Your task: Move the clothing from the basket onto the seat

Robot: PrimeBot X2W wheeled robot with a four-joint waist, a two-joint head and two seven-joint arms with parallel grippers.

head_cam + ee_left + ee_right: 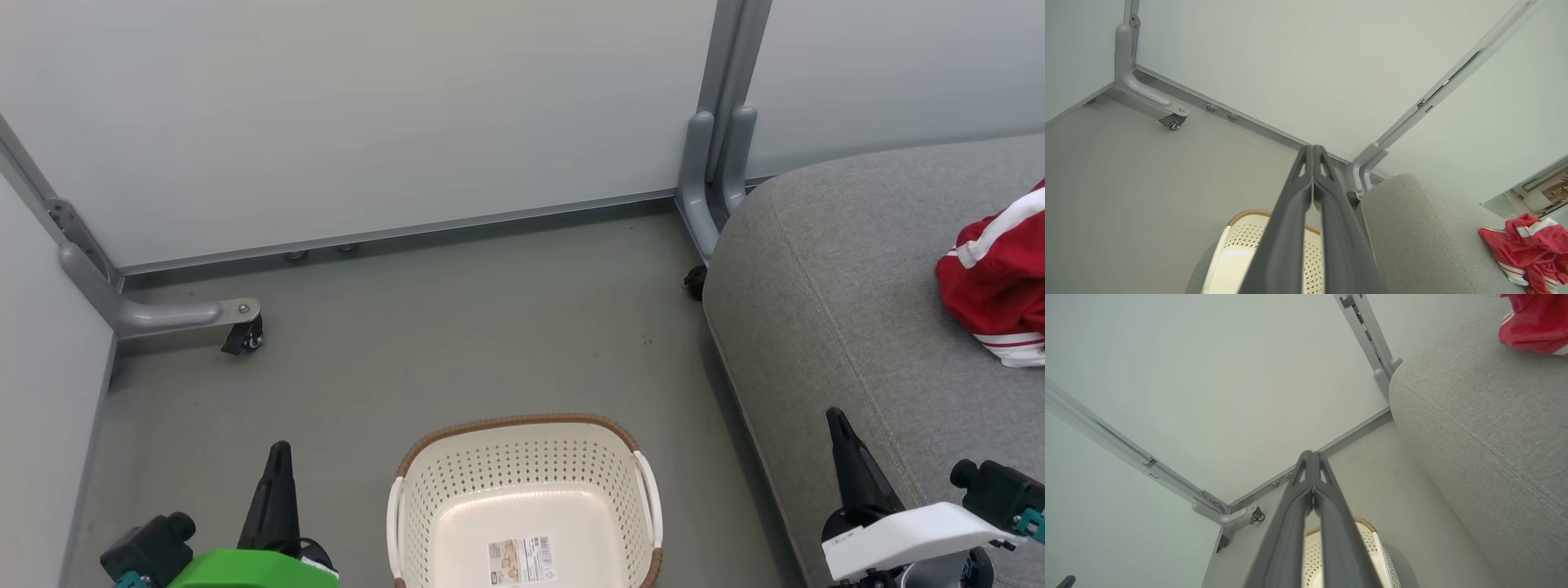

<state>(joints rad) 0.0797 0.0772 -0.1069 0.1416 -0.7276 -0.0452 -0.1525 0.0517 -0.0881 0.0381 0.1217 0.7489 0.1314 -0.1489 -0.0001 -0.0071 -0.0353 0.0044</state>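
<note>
right gripper (pixel 834 418) closed, seat (pixel 816 286) beside basket (pixel 522 421), caster (pixel 245 336) beyond

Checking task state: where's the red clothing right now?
In the head view the clothing lies on the seat at the picture's far right edge, up and to the right of the basket.

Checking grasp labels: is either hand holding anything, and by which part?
Nothing held: left hand and right hand are shut, empty; clothing lies on the seat.
</note>
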